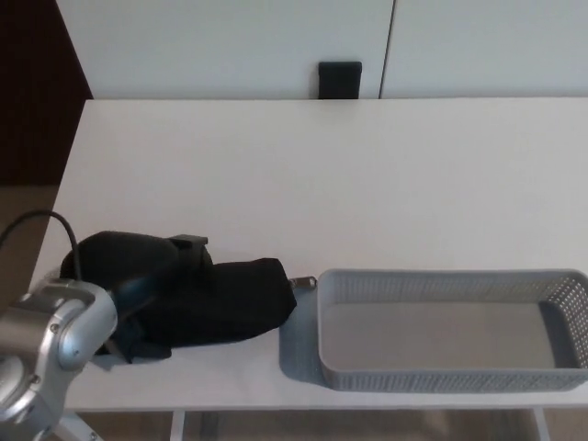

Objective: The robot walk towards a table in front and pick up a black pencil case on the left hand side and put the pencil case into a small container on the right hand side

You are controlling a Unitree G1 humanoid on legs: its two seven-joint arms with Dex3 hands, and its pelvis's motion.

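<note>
Gripping pencil case [225, 299] – left robot hand [138, 276] closed around it | container [450, 377] empty

A single head-mounted camera looks steeply down and forward across the white table [322, 175]. The near table edge runs along the bottom of the frame; the far edge meets the wall panels [230, 46] at the top. The grey container [450, 378] lies close at lower right, the left hand [124, 266] close at lower left. No second view exists to overlap with it.
</note>
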